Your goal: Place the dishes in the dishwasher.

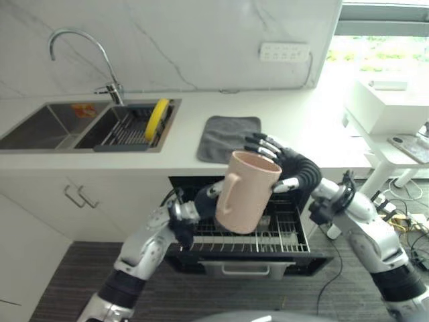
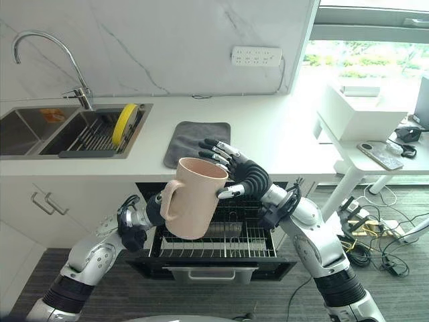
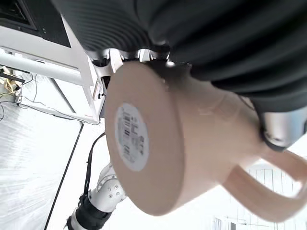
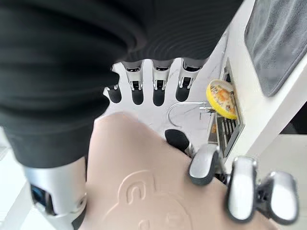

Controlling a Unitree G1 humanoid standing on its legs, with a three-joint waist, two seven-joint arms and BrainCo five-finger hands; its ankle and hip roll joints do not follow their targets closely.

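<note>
A pale pink mug (image 1: 247,191) hangs upright in the air above the open dishwasher's pulled-out rack (image 1: 281,236), just in front of the counter's (image 1: 295,127) front edge. The left hand (image 1: 201,204) comes up from below beside the handle; its fingers curl on the mug. The right hand (image 2: 234,171) sits against the mug's far side — fingers straight past the rim, thumb against the wall. On the counter behind lies a grey cloth (image 1: 228,137); toward the counter's left end, a yellow plate (image 1: 157,119) stands in the sink (image 1: 40,127) rack — a curved tap (image 1: 80,57) above it.
</note>
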